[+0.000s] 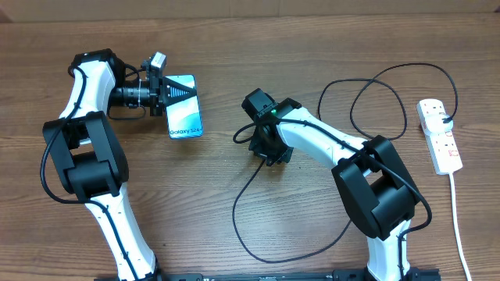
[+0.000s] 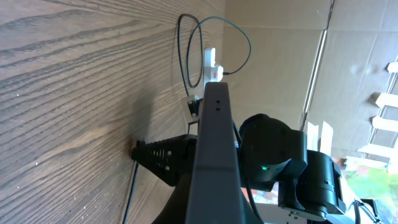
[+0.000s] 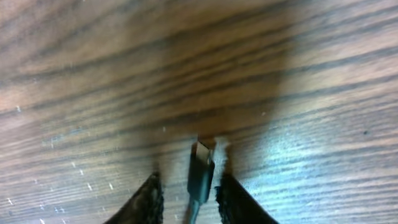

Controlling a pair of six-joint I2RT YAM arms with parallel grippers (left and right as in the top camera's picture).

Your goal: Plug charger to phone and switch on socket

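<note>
My left gripper [image 1: 166,97] is shut on the phone [image 1: 186,108] at its left edge. The screen is blue-teal with "Galaxy" lettering at its near end. In the left wrist view the phone [image 2: 214,143] shows edge-on, rising out of my gripper [image 2: 211,214]. The charger [image 1: 248,187] loops across the table from the socket [image 1: 439,134] at the right. My right gripper [image 1: 266,147] is low over the table's middle. In its wrist view the charger's plug tip [image 3: 201,169] sits between the fingers [image 3: 149,200] of the open right gripper [image 3: 189,180], with a gap on the left side.
The white power strip [image 2: 211,64] has a white plug in it, and a white lead [image 1: 457,226] runs off it to the table's front right edge. Black cable loops [image 1: 375,101] lie between the right arm and the strip. The right arm [image 2: 280,162] fills the left wrist view's lower right.
</note>
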